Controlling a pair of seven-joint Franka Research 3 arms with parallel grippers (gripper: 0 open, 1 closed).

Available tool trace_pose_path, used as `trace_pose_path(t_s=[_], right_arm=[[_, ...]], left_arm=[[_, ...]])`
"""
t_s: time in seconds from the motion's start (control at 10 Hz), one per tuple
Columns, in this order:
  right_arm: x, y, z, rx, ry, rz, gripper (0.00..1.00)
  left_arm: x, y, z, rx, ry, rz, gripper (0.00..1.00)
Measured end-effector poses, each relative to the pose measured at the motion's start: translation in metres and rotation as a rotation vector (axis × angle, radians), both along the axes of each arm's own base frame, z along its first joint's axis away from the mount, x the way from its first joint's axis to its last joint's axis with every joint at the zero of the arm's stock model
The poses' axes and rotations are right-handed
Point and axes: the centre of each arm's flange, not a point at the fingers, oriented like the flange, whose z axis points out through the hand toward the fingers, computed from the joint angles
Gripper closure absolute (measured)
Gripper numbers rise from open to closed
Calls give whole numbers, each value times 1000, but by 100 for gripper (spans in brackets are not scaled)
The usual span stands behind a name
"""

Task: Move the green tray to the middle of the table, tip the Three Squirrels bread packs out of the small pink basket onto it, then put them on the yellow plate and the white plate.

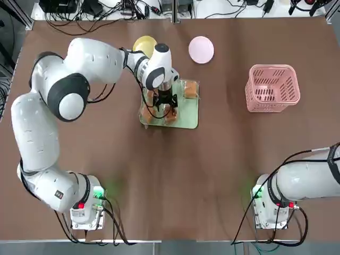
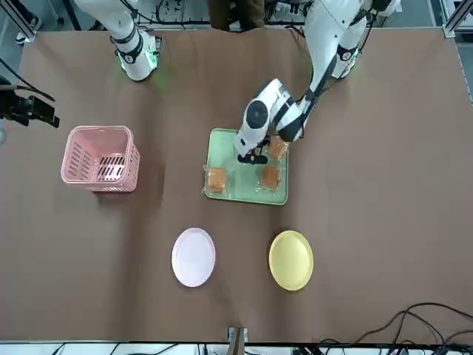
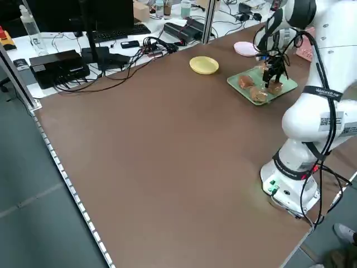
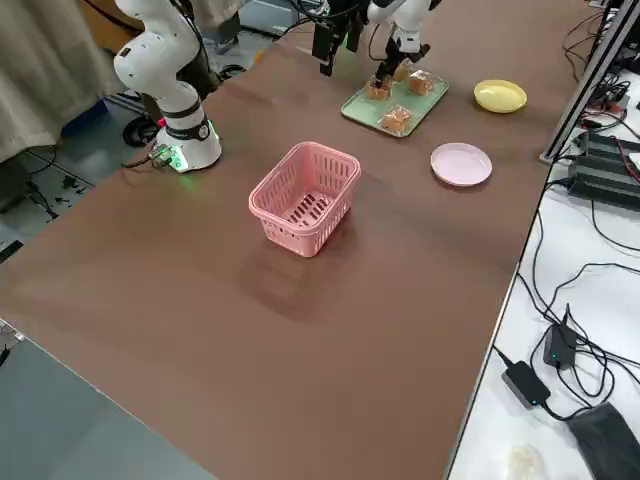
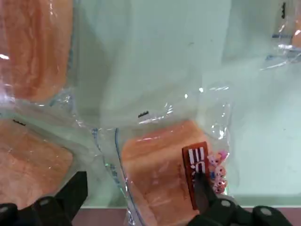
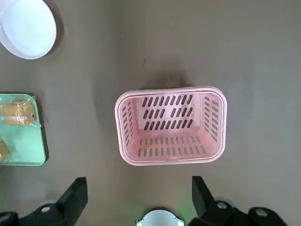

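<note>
The green tray (image 1: 188,114) lies near the table's (image 1: 170,180) middle with several Three Squirrels bread packs on it, one at the tray's far corner (image 1: 189,88) and others toward the near edge (image 1: 149,117). My left gripper (image 1: 166,101) hangs low over the tray, open. In the left wrist view its fingers (image 5: 202,186) straddle one pack (image 5: 157,165) without closing on it. The small pink basket (image 1: 272,87) stands upright and empty at the right. The yellow plate (image 2: 291,259) and white plate (image 2: 194,256) sit at the far side. My right gripper (image 6: 138,188) is open, high above the basket (image 6: 170,125).
Cables and equipment line the far edge beyond the table. The left arm's forearm reaches over the yellow plate's edge in the top view. Broad bare tabletop lies between the tray and the arm bases.
</note>
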Motion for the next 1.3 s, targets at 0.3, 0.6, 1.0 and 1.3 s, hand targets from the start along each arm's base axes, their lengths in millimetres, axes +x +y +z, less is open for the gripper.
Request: trace_pose_path(t_s=[0.3,0.6,1.0,1.3], right_arm=[[0,-1,-1,0,2,0,2],[0,-6,-1,1,3,-4,2],[0,-7,-2,1,4,-3,2],[0,-7,-2,1,4,-3,2]], left_arm=[[-2,-17,-3,-46,-32,15,0],[-7,-47,-6,-75,-40,26,0],[1,-65,8,-109,-65,46,0],[0,-79,19,-130,-79,46,0]])
